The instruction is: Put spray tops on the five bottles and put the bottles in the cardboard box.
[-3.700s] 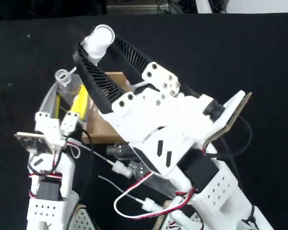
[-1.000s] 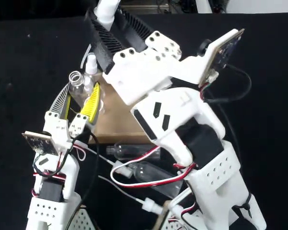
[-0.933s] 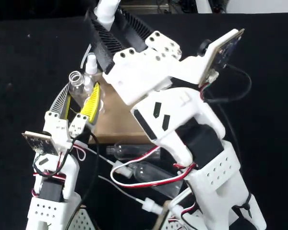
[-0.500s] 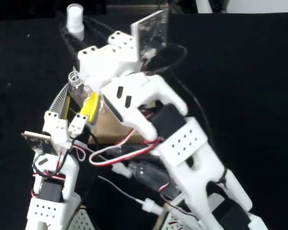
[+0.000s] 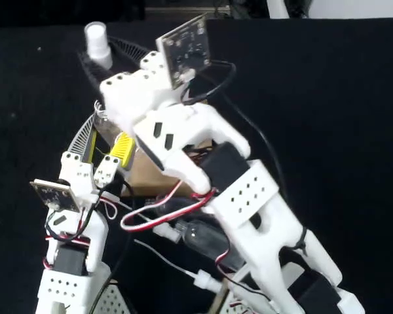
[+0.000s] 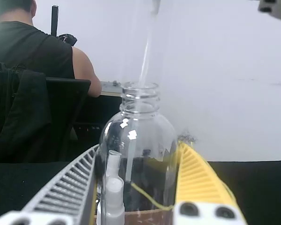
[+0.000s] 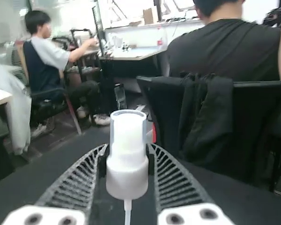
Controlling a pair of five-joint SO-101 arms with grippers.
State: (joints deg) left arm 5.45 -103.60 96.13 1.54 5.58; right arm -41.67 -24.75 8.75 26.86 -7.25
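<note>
I'm looking at the black table point(image 5: 344, 98); beyond the table, a dark chair point(image 7: 260, 129) is standing, a jacket point(image 7: 206, 122) hanging over its back.

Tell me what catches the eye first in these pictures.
The right gripper, held up at the far side of the table, clamps a white spray top. Near it, the left gripper holds an open clear bottle upright by the cardboard box.

Left arm: low and upright, tool point(image 5: 103, 127) held level, fingers clamped on a bottle point(image 6: 139, 136). Right arm: raised high, leaning across above the left — tool point(image 5: 98, 55) pinching a spray top point(image 7: 127, 154).
</note>
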